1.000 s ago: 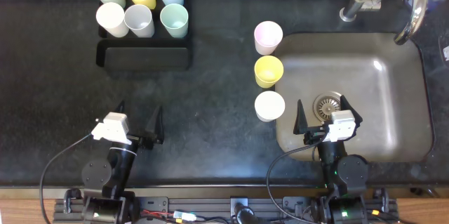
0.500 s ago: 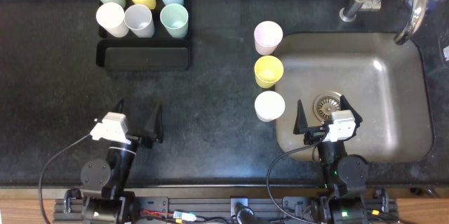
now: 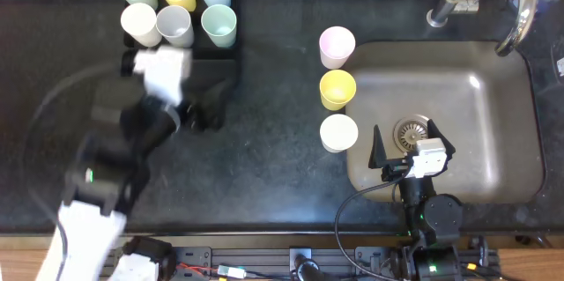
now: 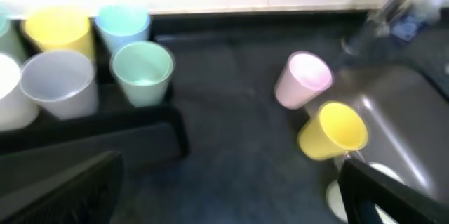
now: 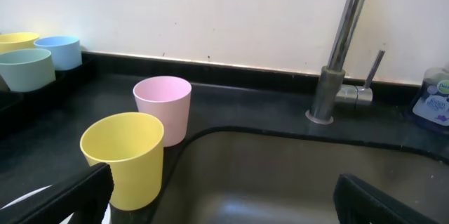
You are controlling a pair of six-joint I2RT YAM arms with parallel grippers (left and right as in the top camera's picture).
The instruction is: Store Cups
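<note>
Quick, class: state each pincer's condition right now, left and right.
Left pincer: open, holding nothing.
Right pincer: open, holding nothing.

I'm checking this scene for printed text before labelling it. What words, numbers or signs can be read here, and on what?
Blue bottle beside the tap: it carries a label with print, too small and cut off at the edge to read.
Pink cup, yellow cup, white cup and racked cups: plain, no print.
There is no other text.
</note>
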